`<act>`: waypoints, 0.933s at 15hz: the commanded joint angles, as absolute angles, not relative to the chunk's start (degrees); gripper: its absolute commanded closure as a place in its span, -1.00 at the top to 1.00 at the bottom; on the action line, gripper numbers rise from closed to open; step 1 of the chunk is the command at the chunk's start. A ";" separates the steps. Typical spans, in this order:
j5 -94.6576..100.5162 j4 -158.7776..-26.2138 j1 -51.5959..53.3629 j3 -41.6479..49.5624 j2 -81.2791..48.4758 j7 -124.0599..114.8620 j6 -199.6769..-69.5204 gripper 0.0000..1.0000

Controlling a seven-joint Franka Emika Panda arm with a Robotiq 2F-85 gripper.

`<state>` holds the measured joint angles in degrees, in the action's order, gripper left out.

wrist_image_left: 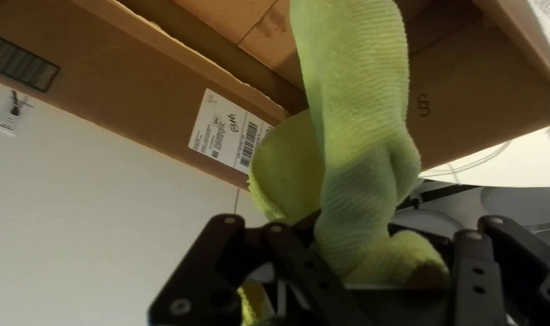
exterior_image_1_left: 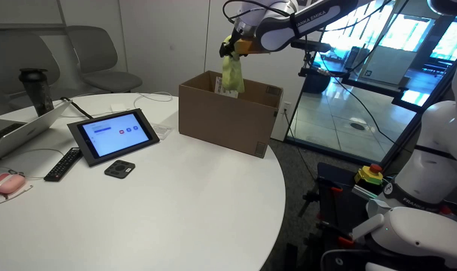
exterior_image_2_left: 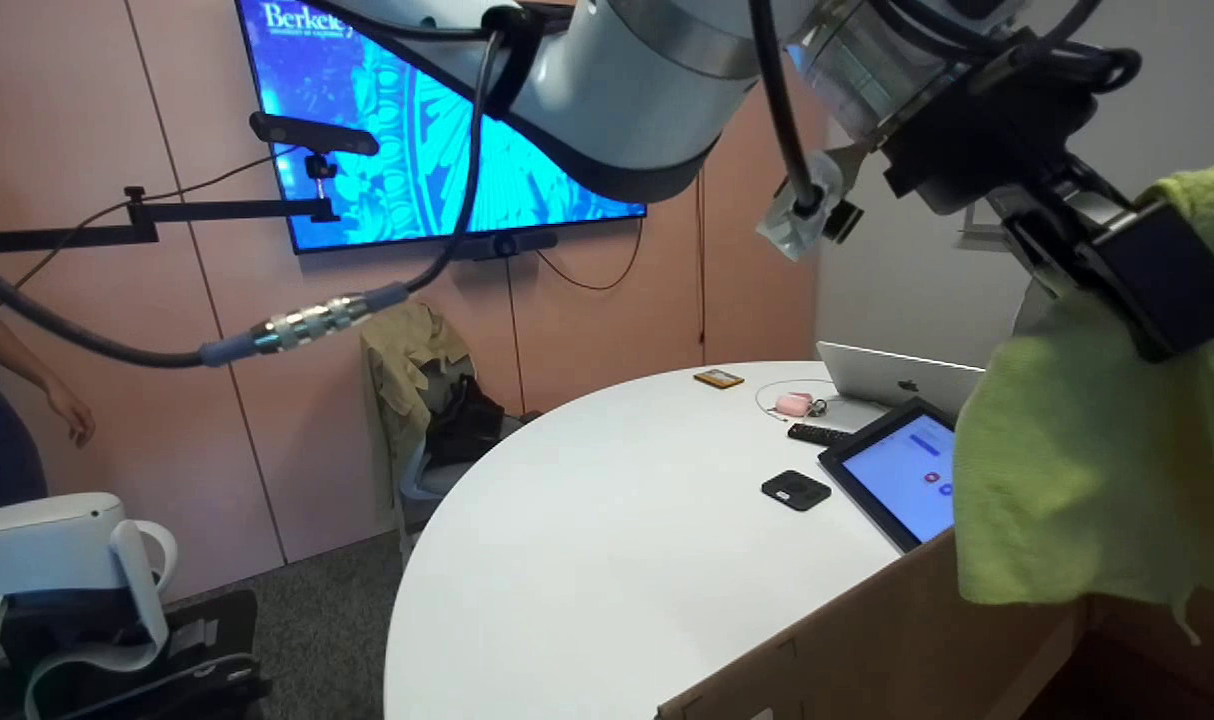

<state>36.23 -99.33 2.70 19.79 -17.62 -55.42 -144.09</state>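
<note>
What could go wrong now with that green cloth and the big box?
The green cloth is pinched in the pincer, with a long end dangling at the cardboard box's opening. That floppy end might catch on the rim if it swings sideways. Also, the box stands right by the edge of the white table, so a hard bump could tip it off.

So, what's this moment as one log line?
Gripper closed on yellow-green cloth | cloth hanging at cardboard box opening | box on white table
</note>
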 commanded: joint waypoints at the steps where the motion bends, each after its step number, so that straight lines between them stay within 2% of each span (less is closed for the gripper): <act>1: 43.88 -94.80 3.97 21.09 -20.35 -68.76 -137.38 -0.98; 2: 45.37 -94.30 3.76 20.67 -20.71 -71.73 -135.06 -0.88; 3: 46.72 -93.74 3.57 20.21 -21.07 -74.58 -132.49 -0.46; 5: 49.33 -92.67 3.51 19.32 -21.86 -79.49 -126.59 -0.28; 9: 50.77 -91.09 2.40 16.21 -23.03 -83.36 -116.62 0.35; 13: 49.61 -90.84 1.24 13.40 -23.51 -80.99 -113.69 0.91; 14: 49.51 -91.23 0.92 12.77 -23.45 -80.46 -114.31 1.00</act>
<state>49.34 -93.31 2.46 15.12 -22.37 -81.87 -115.66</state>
